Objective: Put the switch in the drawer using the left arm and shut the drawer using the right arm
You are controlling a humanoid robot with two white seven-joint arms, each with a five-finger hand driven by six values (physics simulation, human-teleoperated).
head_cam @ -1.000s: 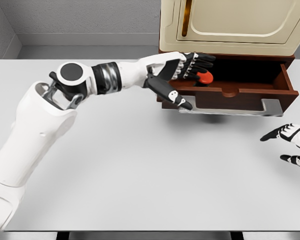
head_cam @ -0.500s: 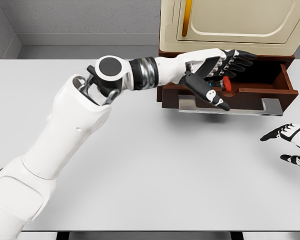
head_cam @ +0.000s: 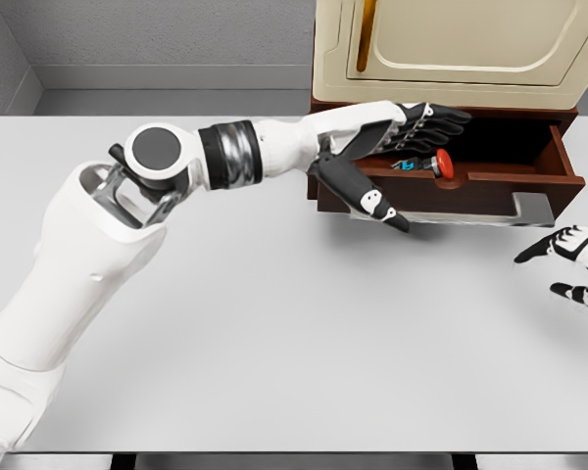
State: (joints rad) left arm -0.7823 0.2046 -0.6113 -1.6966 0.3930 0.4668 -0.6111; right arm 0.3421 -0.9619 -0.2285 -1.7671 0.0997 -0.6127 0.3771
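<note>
The switch (head_cam: pixel 433 164), with a red round button and a small blue-and-grey body, lies inside the open brown drawer (head_cam: pixel 490 184). My left hand (head_cam: pixel 402 157) hovers over the drawer's left part, fingers spread and holding nothing, thumb (head_cam: pixel 367 201) pointing down in front of the drawer face. The switch lies just below those fingers, apart from them. My right hand (head_cam: pixel 573 266) shows at the right edge, low beside the drawer's front corner, fingers relaxed.
The drawer sticks out of a cream cabinet (head_cam: pixel 451 49) with a brown base at the back of the white table (head_cam: pixel 274 333). A grey handle plate (head_cam: pixel 529 209) runs along the drawer front. A grey wall lies behind.
The left hand let go of the switch, which now rests in the drawer, and drew back to the left. The right hand shifted slightly up and right.
</note>
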